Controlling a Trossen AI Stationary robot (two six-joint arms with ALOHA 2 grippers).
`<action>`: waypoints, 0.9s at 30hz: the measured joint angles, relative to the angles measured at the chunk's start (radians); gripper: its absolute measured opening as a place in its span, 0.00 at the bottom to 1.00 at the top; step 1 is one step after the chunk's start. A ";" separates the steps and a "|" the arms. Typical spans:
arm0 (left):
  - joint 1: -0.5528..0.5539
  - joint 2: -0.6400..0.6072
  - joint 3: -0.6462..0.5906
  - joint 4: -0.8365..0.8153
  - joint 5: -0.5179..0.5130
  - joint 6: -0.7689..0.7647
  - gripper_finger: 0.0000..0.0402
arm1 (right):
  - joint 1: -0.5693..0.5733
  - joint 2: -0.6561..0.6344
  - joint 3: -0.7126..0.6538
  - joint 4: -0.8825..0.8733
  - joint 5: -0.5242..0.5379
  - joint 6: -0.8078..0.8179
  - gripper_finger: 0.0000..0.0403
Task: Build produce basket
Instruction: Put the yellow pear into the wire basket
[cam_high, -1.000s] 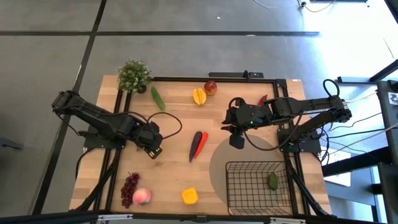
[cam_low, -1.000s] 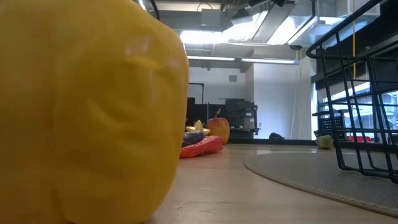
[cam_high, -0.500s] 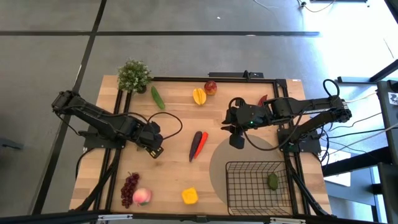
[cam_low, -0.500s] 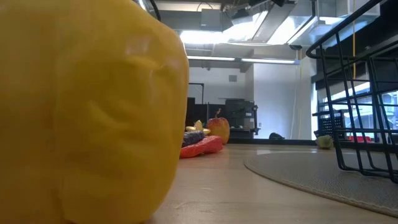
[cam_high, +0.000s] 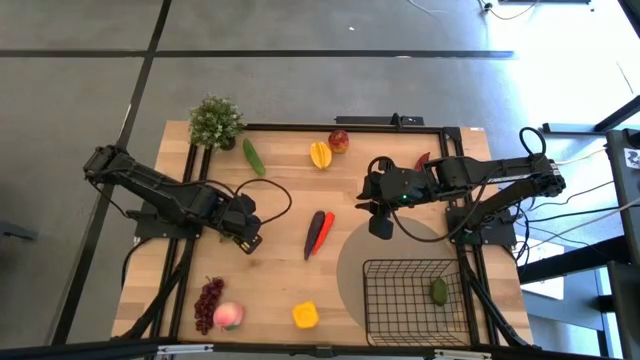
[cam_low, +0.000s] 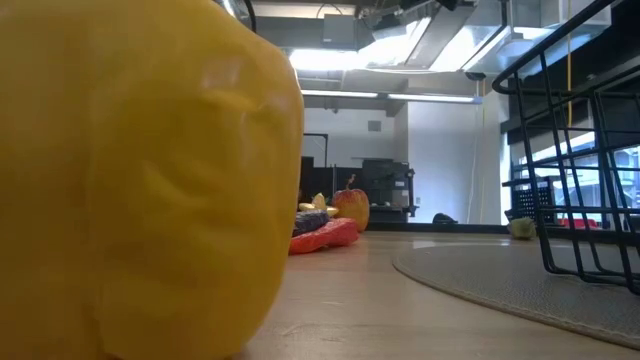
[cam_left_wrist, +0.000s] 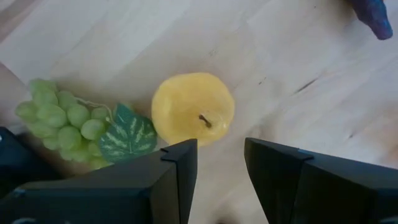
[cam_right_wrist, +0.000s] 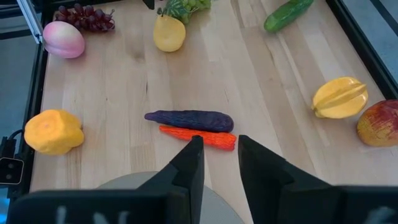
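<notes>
The left claw (cam_left_wrist: 214, 168) hangs low over the counter (cam_high: 280, 285), fingers narrowly parted and empty, just above a yellow pear (cam_left_wrist: 193, 109) beside green grapes (cam_left_wrist: 59, 115). The right claw (cam_right_wrist: 216, 158), narrowly parted, hovers mid-counter near the red chili (cam_right_wrist: 199, 138) and a purple vegetable (cam_right_wrist: 189, 119). The overhead view shows the basket (cam_high: 412, 297), at the near right corner, holding one green item (cam_high: 438, 290).

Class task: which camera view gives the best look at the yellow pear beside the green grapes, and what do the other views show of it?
The left wrist view: the pear fills the middle, stem visible, touching the grapes' leaf. The right wrist view shows it small and far off. In the high view the left gripper hides it; the low view doesn't show it.
</notes>
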 joint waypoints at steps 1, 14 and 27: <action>0.000 0.000 0.000 0.000 0.000 -0.003 0.31 | 0.000 0.000 0.000 0.000 0.000 -0.001 0.22; 0.001 0.000 0.000 0.027 -0.001 0.008 0.42 | 0.000 0.000 0.000 0.000 0.000 0.000 0.22; 0.001 0.000 -0.056 0.066 -0.013 0.004 0.59 | 0.000 0.000 0.000 0.000 0.000 -0.001 0.22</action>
